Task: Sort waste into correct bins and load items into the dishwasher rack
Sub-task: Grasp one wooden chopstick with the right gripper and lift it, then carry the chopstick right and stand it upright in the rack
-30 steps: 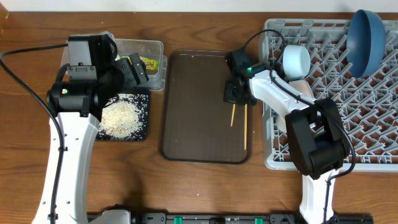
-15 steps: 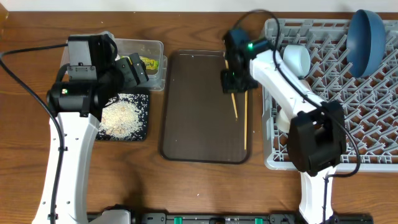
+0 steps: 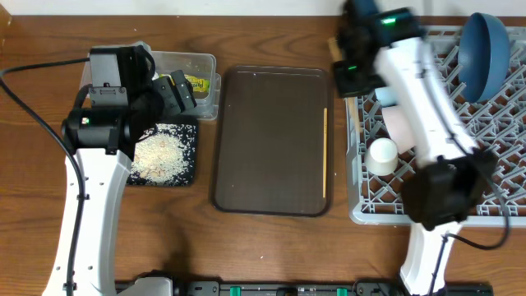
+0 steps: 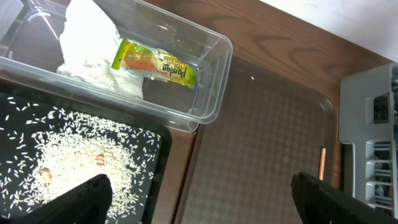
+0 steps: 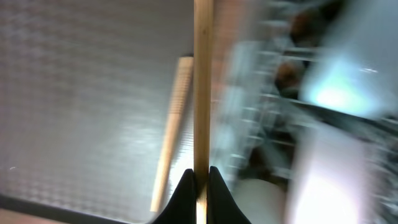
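Note:
My right gripper [image 3: 345, 74] is shut on one wooden chopstick [image 5: 202, 93] and hangs, blurred by motion, over the far-left corner of the grey dishwasher rack [image 3: 460, 177]. The other chopstick [image 3: 325, 152] lies along the right side of the brown tray [image 3: 263, 140]. In the rack sit a dark blue dish [image 3: 485, 49], a small white cup [image 3: 382, 154] and a pale bowl [image 3: 403, 123]. My left gripper [image 3: 177, 92] is open and empty, over the clear tub [image 4: 211, 99] and the black tray [image 4: 158, 149]. The tub holds a napkin [image 4: 93, 50] and a wrapper [image 4: 155, 62]. Rice [image 4: 68, 155] covers the black tray.
The brown serving tray lies between the bins and the rack. Upright pegs fill the rack. My right arm [image 3: 427, 107] crosses the rack's left part and hides what lies under it. Bare wooden table [image 3: 271, 247] runs along the front.
My right gripper has lifted one chopstick off the brown tray and swung it right and back to the rack's corner. The left arm has not moved.

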